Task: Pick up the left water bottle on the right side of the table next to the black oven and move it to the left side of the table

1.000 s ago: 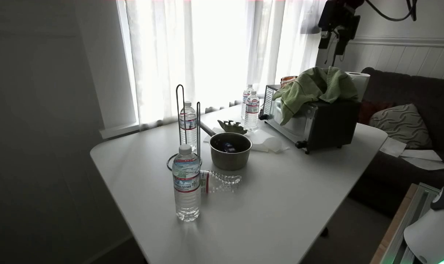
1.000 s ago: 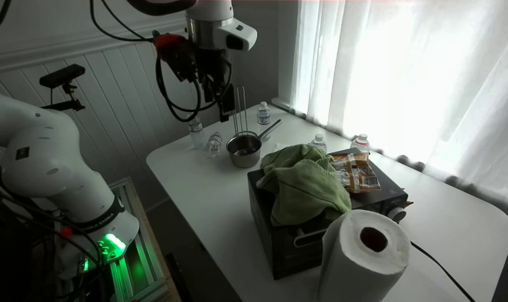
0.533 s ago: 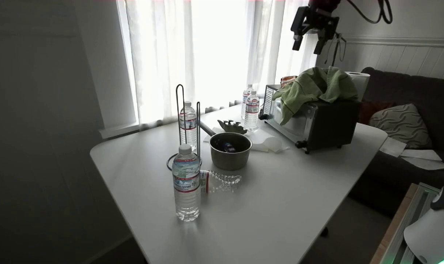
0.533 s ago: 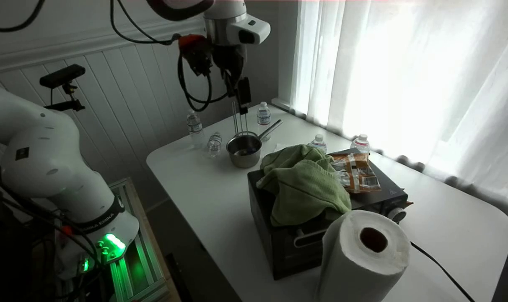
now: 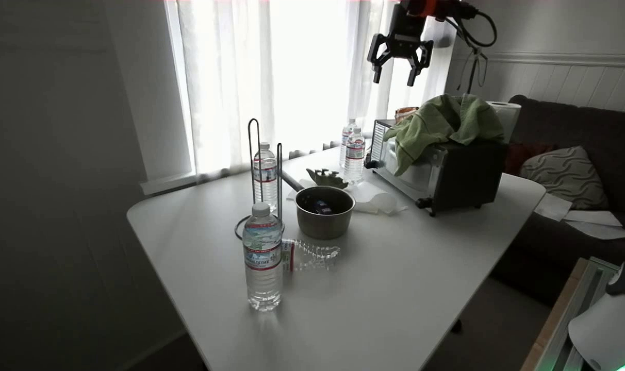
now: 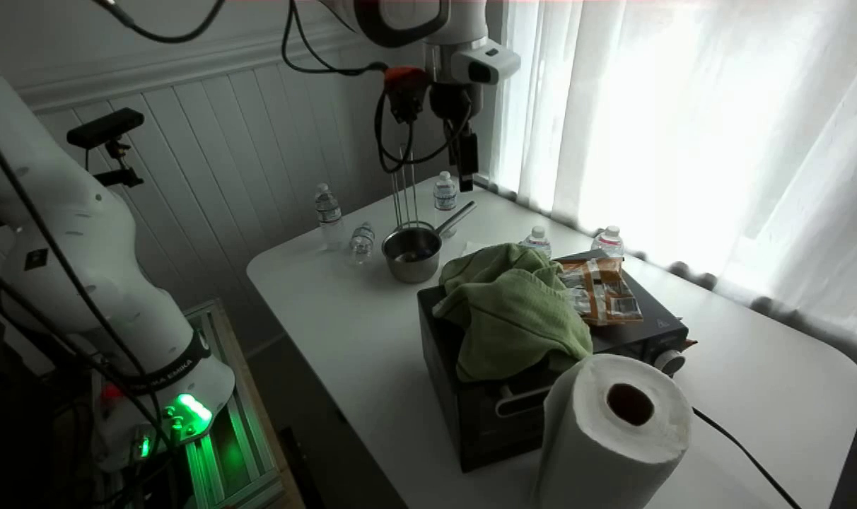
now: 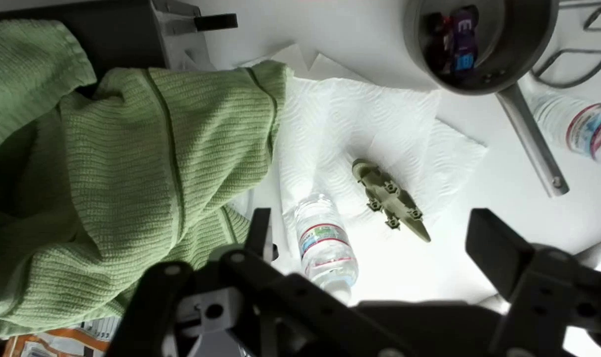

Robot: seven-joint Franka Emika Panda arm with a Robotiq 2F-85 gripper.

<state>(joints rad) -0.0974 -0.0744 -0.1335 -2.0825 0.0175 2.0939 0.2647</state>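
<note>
Two slim clear bottles stand upright beside the black oven [image 5: 472, 178] on the white table [image 5: 395, 293]. The left water bottle [image 6: 537, 242], the one nearer the pot, shows white-capped behind the oven [image 6: 485, 424]. In an exterior view it stands in front of its neighbour, as the bottle [image 5: 355, 157]. The wrist view shows this bottle [image 7: 325, 243] within the gap between the fingers, low and left, its cap partly covered by the gripper. My gripper [image 5: 394, 77] is open and empty, high above the table, well above the bottles; it also shows edge-on [image 6: 465, 180].
A green towel [image 6: 517, 318] and a snack bag [image 6: 602, 293] lie on the oven. A pot [image 5: 325, 221], wire holder [image 5: 280, 180], toy [image 7: 392, 201] and paper towels [image 7: 365, 124] lie near. Other bottles stand left [image 5: 263, 268], one lies down [image 5: 312, 255]. A paper roll [image 6: 619, 452] stands by the oven.
The arm has swung from above the table's robot side toward the window. My gripper has turned so that both fingers now face an exterior view. The bottles and other objects have not moved.
</note>
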